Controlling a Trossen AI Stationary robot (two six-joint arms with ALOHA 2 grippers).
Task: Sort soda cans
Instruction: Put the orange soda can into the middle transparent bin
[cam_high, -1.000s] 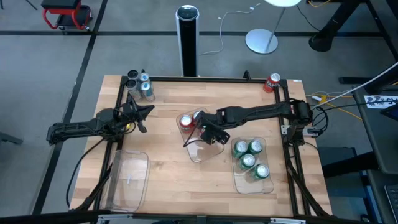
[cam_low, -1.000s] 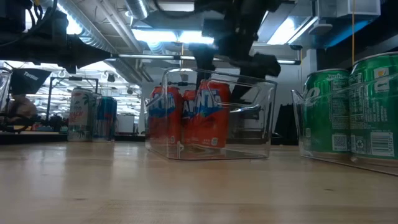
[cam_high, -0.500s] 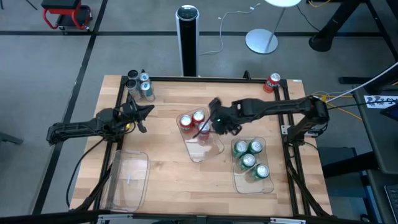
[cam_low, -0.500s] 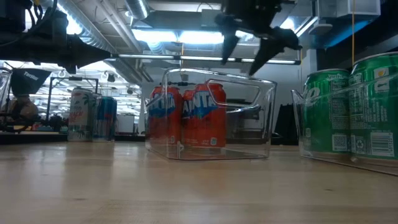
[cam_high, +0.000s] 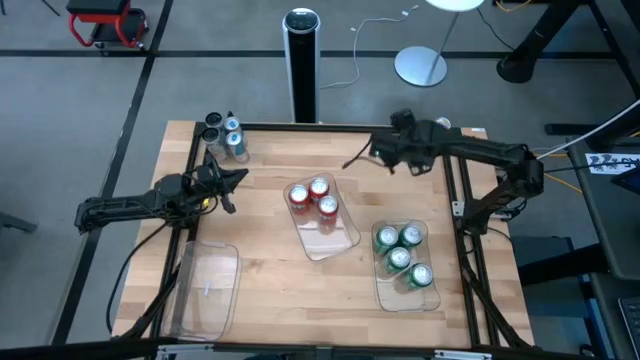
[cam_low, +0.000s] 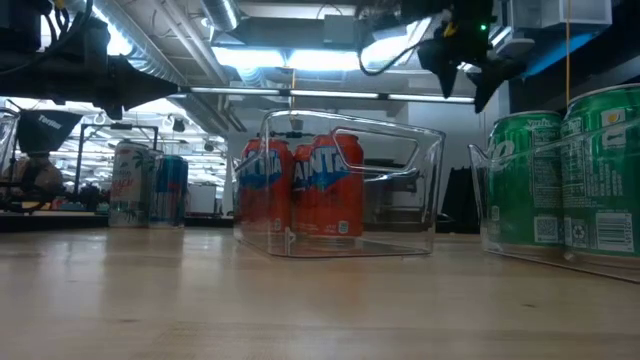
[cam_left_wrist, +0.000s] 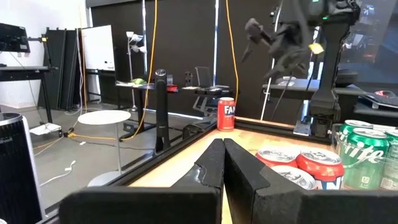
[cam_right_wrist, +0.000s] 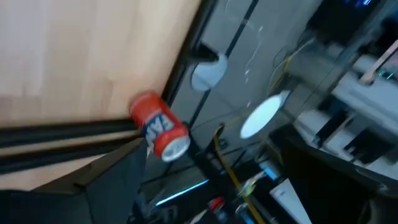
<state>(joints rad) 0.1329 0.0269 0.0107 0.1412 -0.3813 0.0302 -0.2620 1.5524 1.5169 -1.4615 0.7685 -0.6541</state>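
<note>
**Now the open right pincer goes for the last red can**

Now the right gripper (cam_high: 383, 158) hangs above the far right part of the table (cam_high: 260, 270), its two fingers spread wide apart and holding nothing. In its own wrist view the lone red can (cam_right_wrist: 158, 132) shows just ahead, standing at the far right corner beside the black frame rail (cam_right_wrist: 74, 134). From above, this can is mostly hidden under the arm.

Going outward from there, three red cans (cam_high: 314, 196) stand together in the middle clear tray (cam_high: 340, 235), at its far end. Four green cans (cam_high: 400, 254) fill the right clear tray (cam_high: 385, 295). The silver and black cans (cam_high: 224, 135) wait in a small group at the far left corner, outside any tray. The left clear tray (cam_high: 210, 290) has no can in it.

The left gripper (cam_high: 236, 177) rests over the left side of the table, near that group, with its fingers pressed together on nothing.

I think the next move is to grasp the corner can, and here I see some risk. The can stands very close to the table edge and the rail. If a finger comes down on the can's top or pushes its side, the can may tip or roll off the table. The rail can also block a finger. Later, when this can goes into the middle tray, it could knock the three cans there, because they stand so tight.
</note>
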